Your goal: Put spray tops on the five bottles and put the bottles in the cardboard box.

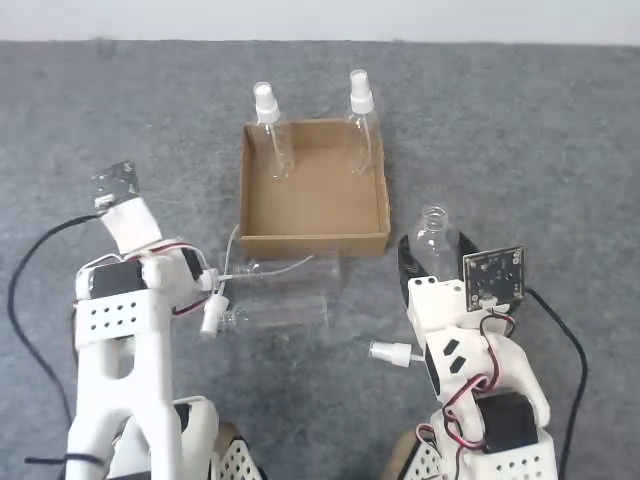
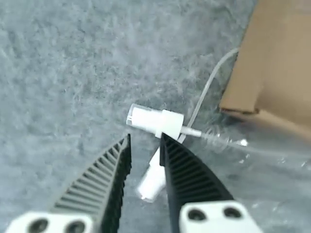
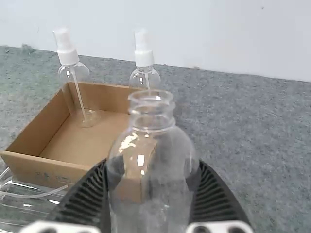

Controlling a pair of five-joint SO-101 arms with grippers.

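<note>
surface: counter [image 1: 80, 120] under a grey, coarse felt-like covering [image 1: 540, 130] out to every visible edge | far edge: plain white wall [image 3: 218, 29] meeting the counter along a straight line | light: soft and even, shadows faint

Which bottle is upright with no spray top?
The bottle in the right gripper, beside the box: its neck is open. The boxed bottles are topped; the other two lie flat.

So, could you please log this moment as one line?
box: two capped bottles | right claw: shut on uncapped bottle | left claw: open near spray top
</note>
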